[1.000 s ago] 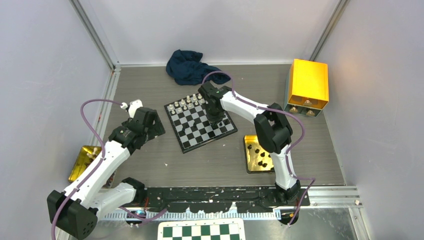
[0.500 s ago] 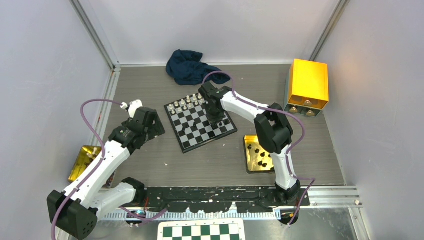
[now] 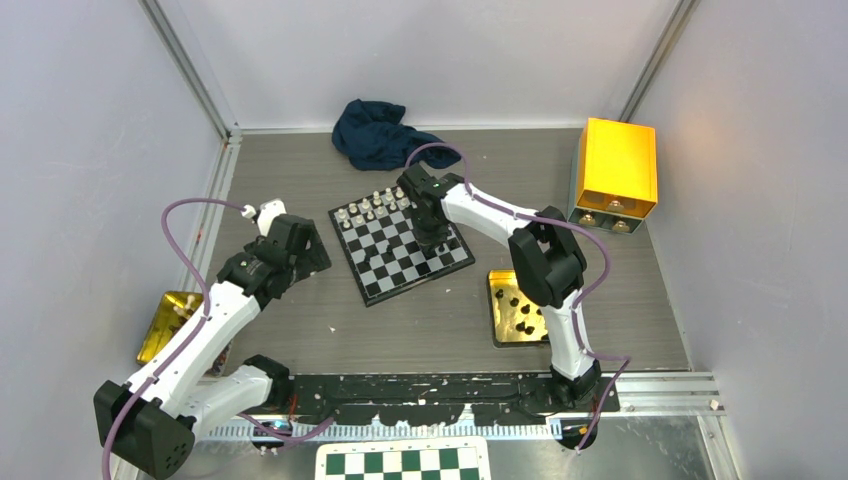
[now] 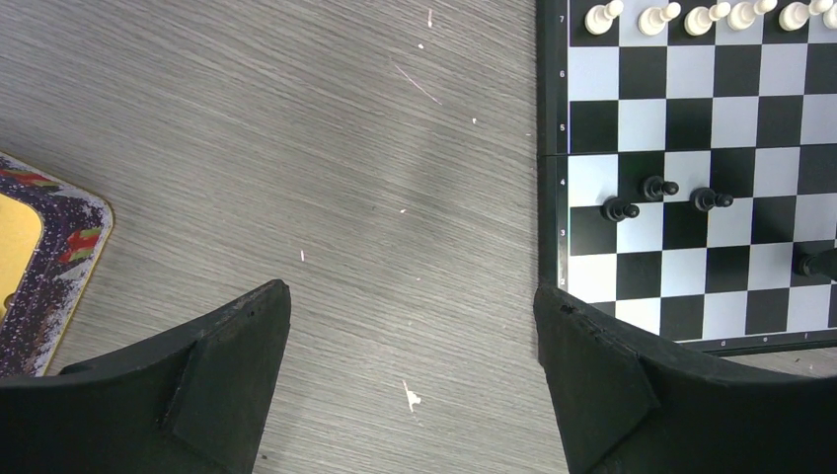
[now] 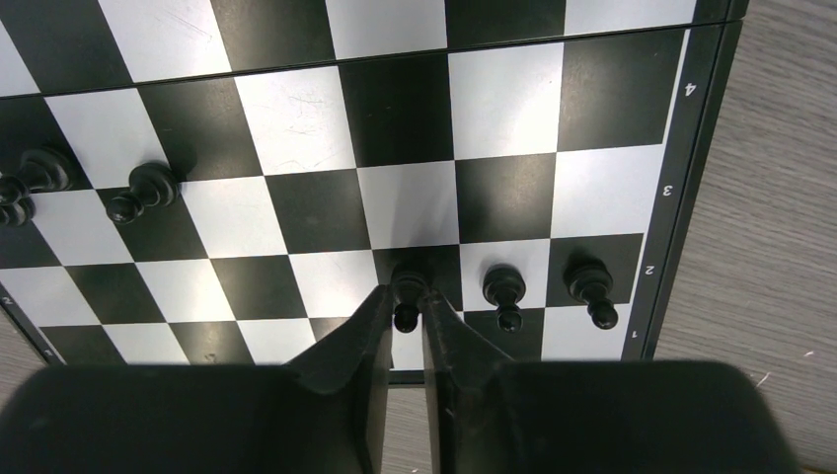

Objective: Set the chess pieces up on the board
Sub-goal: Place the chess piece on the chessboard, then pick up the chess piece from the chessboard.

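Observation:
The small black-and-silver board point(image 3: 400, 250) lies mid-table, turned at an angle. Several white pieces point(image 3: 372, 206) line its far edge; they also show in the left wrist view point(image 4: 706, 15). My right gripper point(image 5: 407, 306) is low over the board's right side, shut on a black pawn point(image 5: 407, 291) that stands on a dark square of row 2. Two more black pawns point(image 5: 505, 288) point(image 5: 590, 286) stand right of it. Other black pieces point(image 5: 143, 190) stand further left. My left gripper point(image 4: 413, 336) is open and empty over bare table left of the board point(image 4: 691, 168).
A gold tray point(image 3: 520, 308) with several black pieces lies right of the board. Another gold tray point(image 3: 170, 322) lies at the left. A blue cloth point(image 3: 375, 132) lies behind the board, a yellow box point(image 3: 615, 168) at the far right. A green-and-white board point(image 3: 400, 462) lies at the front.

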Available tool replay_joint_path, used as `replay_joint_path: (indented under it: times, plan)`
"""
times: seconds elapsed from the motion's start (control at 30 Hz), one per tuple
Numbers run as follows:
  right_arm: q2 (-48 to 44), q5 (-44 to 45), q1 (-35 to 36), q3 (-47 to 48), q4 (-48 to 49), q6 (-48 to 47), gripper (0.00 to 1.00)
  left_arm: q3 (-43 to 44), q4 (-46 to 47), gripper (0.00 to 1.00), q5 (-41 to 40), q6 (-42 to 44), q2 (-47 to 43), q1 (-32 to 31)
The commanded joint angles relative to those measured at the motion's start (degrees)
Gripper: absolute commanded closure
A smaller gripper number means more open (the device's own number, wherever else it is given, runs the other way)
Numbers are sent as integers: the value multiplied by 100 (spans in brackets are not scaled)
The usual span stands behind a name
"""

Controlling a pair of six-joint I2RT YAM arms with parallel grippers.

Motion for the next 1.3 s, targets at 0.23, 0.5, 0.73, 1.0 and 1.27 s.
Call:
replay_joint_path:
  times: [0.23, 0.5, 0.73, 1.0, 1.27]
  plan:
    - [-356, 72, -18, 13, 104, -8, 67, 75, 125, 6, -14, -72, -71, -12]
    - [-219, 22, -24, 459, -31, -121, 66, 101, 125, 6, -28, -63, -60, -14]
    - [-49, -238, 36, 806, -43, -228, 66, 85, 107, 6, -62, -63, -90, -6]
    - [196, -982, 260, 1076, 213, -514, 63, 66, 62, 6, -95, -72, -102, -11]
    - [479, -1206, 394, 1309, 420, -697, 54, 42, 46, 6, -121, -72, -146, -10]
